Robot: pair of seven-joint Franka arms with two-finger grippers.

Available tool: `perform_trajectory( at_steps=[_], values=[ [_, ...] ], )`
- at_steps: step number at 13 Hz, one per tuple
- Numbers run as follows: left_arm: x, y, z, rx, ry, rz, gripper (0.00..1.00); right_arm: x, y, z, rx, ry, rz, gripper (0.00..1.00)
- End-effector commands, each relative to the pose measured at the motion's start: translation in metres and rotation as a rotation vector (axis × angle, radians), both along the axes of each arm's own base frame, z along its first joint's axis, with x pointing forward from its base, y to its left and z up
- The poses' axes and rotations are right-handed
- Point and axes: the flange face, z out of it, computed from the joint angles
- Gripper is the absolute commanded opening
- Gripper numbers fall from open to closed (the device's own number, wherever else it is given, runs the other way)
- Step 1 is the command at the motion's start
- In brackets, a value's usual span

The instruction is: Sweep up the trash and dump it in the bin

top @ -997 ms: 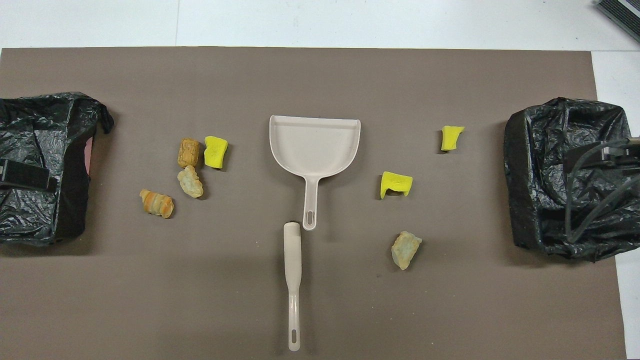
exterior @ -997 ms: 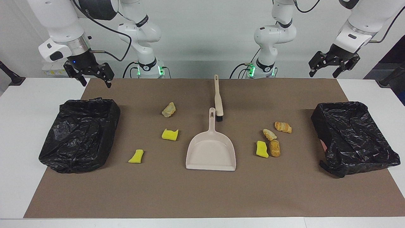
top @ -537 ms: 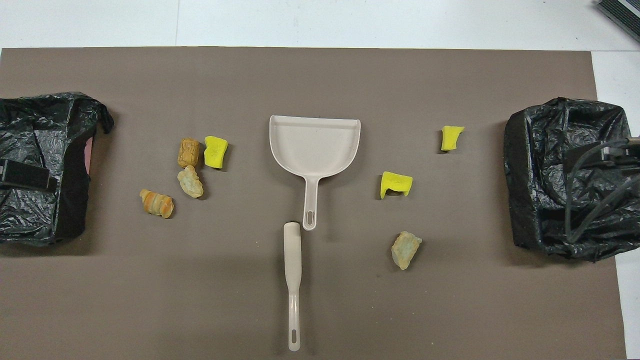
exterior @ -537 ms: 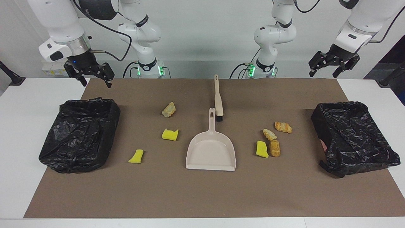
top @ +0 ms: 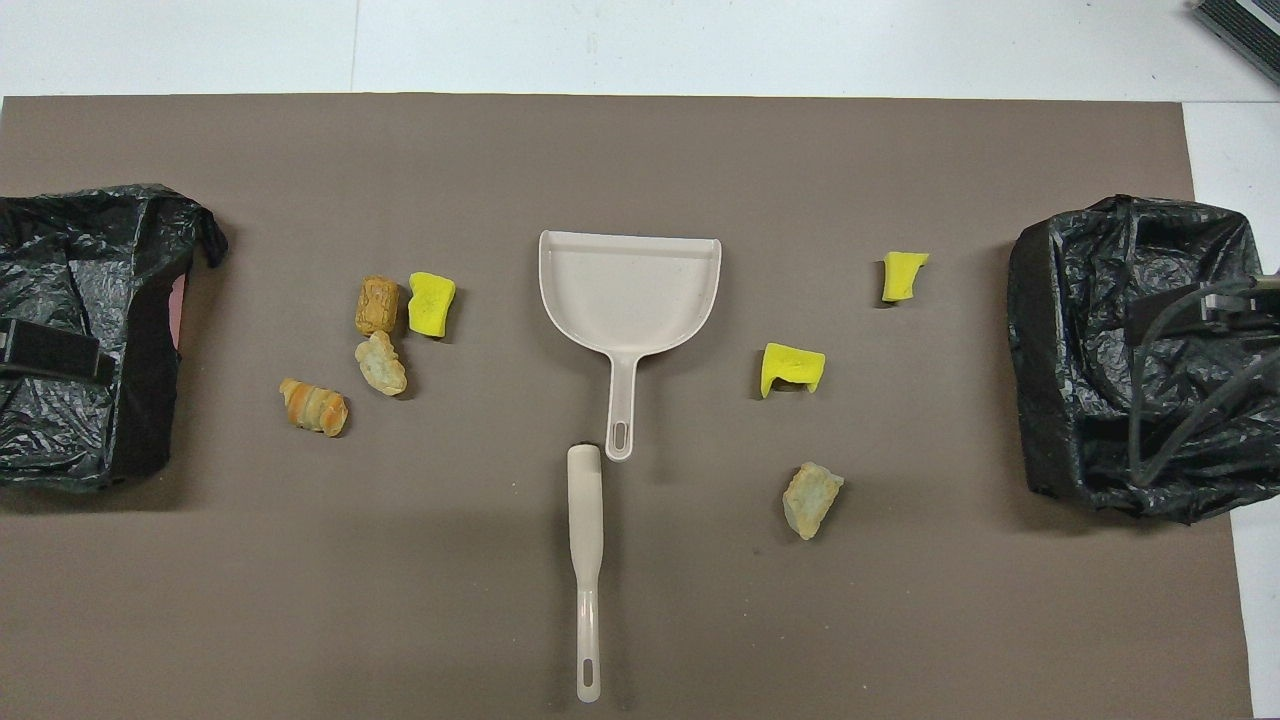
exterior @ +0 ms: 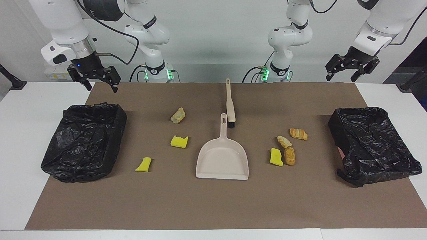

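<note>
Across the brown mat, trash [exterior: 179, 141] scattered around dustpan [exterior: 223, 162] and brush [exterior: 230, 104], left gripper [exterior: 347, 69] spread, empty, right gripper [exterior: 97, 79] spread, empty, both raised near the bins [exterior: 85, 141].

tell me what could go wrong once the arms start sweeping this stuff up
The trash is split: four bits toward the left arm's end, three toward the right arm's, so one pass may leave some out. The brush head lies right beside the dustpan handle; grabbing either could knock the other. Both bins have crumpled bag liners that might catch a tipped pan.
</note>
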Motion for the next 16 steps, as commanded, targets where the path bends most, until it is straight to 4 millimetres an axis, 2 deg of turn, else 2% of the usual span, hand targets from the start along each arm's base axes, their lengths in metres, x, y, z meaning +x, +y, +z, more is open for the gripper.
perform_trajectory(
  at_steps=[1,5,7,12,16],
  values=[
    [-0.005,-0.007,0.003,-0.001,-0.012,-0.01,1.0,-0.002,0.002,-0.001,0.009,-0.01,-0.011,1.0],
    [-0.004,-0.009,0.011,0.004,-0.018,-0.019,1.0,-0.002,0.004,-0.001,0.009,-0.008,-0.007,1.0],
    [-0.006,-0.011,0.002,0.004,-0.008,-0.028,1.0,-0.003,0.005,-0.001,0.009,-0.005,-0.005,1.0],
    [-0.007,-0.011,0.0,0.003,-0.006,-0.028,1.0,-0.004,0.005,-0.002,0.008,0.003,-0.005,1.0],
    [-0.005,-0.011,0.003,0.001,-0.029,-0.023,1.0,-0.003,0.031,-0.001,-0.01,-0.003,0.046,1.0]
  ],
)
